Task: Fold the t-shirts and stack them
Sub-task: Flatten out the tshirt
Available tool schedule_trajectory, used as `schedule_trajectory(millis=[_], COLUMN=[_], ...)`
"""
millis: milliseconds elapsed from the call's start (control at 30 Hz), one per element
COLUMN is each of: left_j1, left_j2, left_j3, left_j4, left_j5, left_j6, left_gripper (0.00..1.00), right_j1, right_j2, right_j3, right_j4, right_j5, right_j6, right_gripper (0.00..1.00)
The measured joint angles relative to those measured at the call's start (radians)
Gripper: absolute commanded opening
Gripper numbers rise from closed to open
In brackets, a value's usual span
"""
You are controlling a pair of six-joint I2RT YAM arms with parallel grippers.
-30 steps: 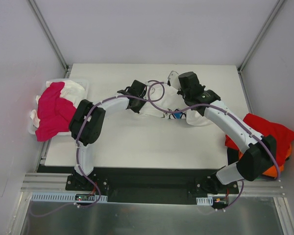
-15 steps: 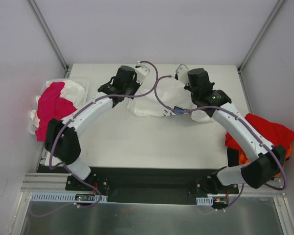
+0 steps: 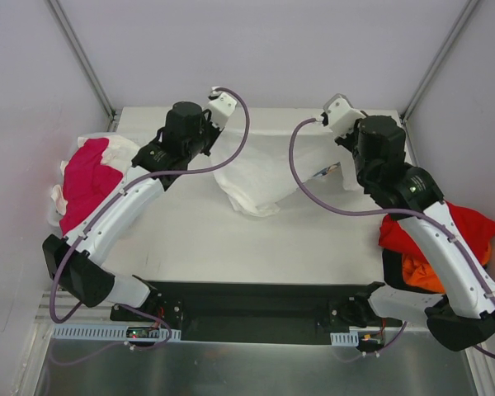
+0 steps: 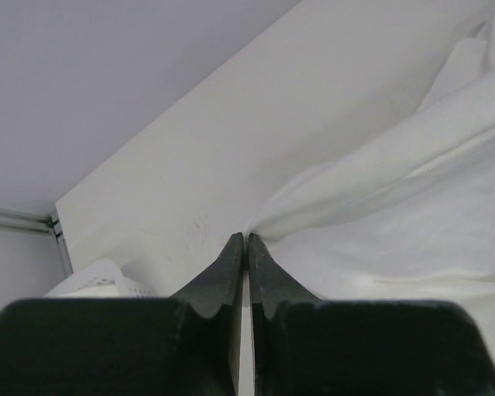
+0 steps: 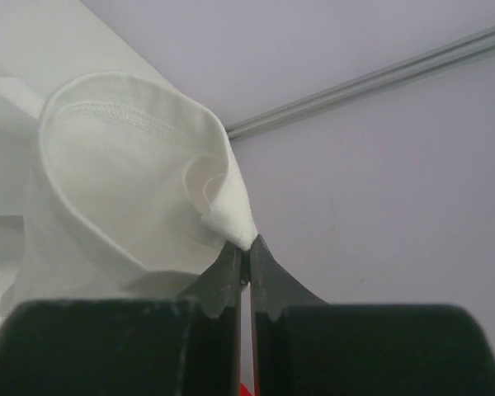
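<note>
Count by kind, top view mostly.

Tees, by colour:
- white tee [image 3: 264, 177]: 1 pc, at middle of the bench [image 3: 231, 239].
- pink tee [image 3: 87, 181]: 1 pc, left side.
- white cloth [image 3: 124, 148] under the pink one: at least 1 pc, cannot tell if more.
- red tee [image 3: 470, 227]: 1 pc, right side.
- orange tee [image 3: 425, 276]: 1 pc, below the red.

So 4 colours, approx. 5 pcs of cloth in total.

Arms: 2 pcs, left arm [image 3: 115, 219] & right arm [image 3: 445, 239].
Claws: 2 pcs, left claw [image 4: 245, 239] & right claw [image 5: 246, 245], 1 per arm, 2 fingers each.
Purple cables: 2 pcs, left cable [image 3: 235, 132] & right cable [image 3: 301, 177].
Bench: 1 pc.
</note>
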State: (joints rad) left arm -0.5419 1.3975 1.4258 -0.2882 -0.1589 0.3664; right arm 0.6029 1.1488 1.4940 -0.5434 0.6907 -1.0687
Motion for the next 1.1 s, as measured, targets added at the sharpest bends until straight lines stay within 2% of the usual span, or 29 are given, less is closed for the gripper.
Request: schedule_trajectory(millis=[433,800,1100], left_j1=[0.002,0.073,0.098], left_j2=[-0.003,0.043,0.082], left_j3=[0.179,0.287,0.338], left_j4=[0.002,0.01,0.013], left_j5=[-0.09,-0.128,-0.141], left_j6=[0.048,0.034,0.031], left_gripper=[0.0,0.0,0.0], right_j1=[0.0,-0.042,-0.06], right_j2=[-0.005,0.048,0.14], right_j3=[0.112,0.179,0.265], right_j4=[0.044,0.076,0.1], right_j5=[0.027,-0.011,-0.021], right_j6=[-0.075,-0.104,-0.112], right_gripper=[0.01,0.01,0.09])
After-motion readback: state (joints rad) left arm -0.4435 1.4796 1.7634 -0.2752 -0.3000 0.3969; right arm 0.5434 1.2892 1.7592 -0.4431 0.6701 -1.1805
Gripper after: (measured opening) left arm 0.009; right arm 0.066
